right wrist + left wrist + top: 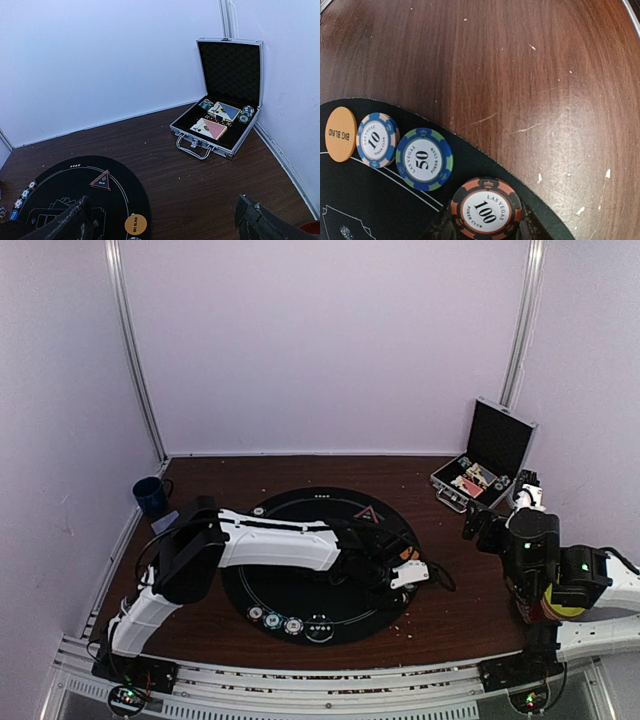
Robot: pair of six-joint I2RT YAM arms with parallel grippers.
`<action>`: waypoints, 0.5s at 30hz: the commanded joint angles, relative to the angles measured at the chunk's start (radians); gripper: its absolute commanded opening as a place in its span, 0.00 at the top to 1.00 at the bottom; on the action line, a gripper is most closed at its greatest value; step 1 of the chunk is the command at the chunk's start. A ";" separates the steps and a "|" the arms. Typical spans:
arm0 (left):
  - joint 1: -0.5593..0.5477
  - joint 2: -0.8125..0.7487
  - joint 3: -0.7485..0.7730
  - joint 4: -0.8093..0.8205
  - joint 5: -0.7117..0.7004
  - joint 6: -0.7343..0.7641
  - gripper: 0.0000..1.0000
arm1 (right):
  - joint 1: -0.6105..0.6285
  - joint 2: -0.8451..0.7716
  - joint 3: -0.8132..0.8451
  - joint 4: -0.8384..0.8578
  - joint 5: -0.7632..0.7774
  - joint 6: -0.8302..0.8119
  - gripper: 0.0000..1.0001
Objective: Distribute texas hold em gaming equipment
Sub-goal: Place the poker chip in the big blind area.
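In the left wrist view, my left gripper (pixel 486 222) is shut on a black and orange 100 poker chip (pixel 486 209), held at the right edge of the round black mat (pixel 365 200). A blue and green 50 chip (pixel 424 159), a blue 10 chip (pixel 377 140) and the orange BIG BLIND disc (pixel 341 134) lie in a row beside it on the mat. The red triangle marker (pixel 366 513) sits at the mat's far side. Three chips (pixel 273 620) line the mat's near edge. My right gripper (pixel 162 227) hangs open over bare wood right of the mat, holding nothing.
A silver-edged black case (pixel 196 136) stands open at the back right corner with card decks (pixel 209 128) and more chips (pixel 245 114) inside. A dark blue cup (pixel 150 495) stands at the back left by the wall. White walls close in the table.
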 commanded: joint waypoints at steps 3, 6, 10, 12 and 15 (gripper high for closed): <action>-0.007 0.017 0.036 -0.012 -0.022 -0.008 0.54 | -0.003 -0.020 -0.016 0.017 -0.011 -0.015 0.00; -0.007 0.010 0.036 -0.016 -0.038 -0.007 0.42 | -0.003 -0.023 -0.014 0.016 -0.015 -0.016 0.00; -0.007 -0.005 0.025 -0.020 -0.058 -0.001 0.33 | -0.004 -0.029 -0.016 0.018 -0.018 -0.017 0.00; -0.007 -0.019 0.018 -0.027 -0.060 0.003 0.29 | -0.003 -0.031 -0.017 0.020 -0.020 -0.019 0.00; -0.007 -0.068 -0.007 -0.034 -0.057 0.023 0.22 | -0.003 -0.031 -0.018 0.021 -0.020 -0.021 0.00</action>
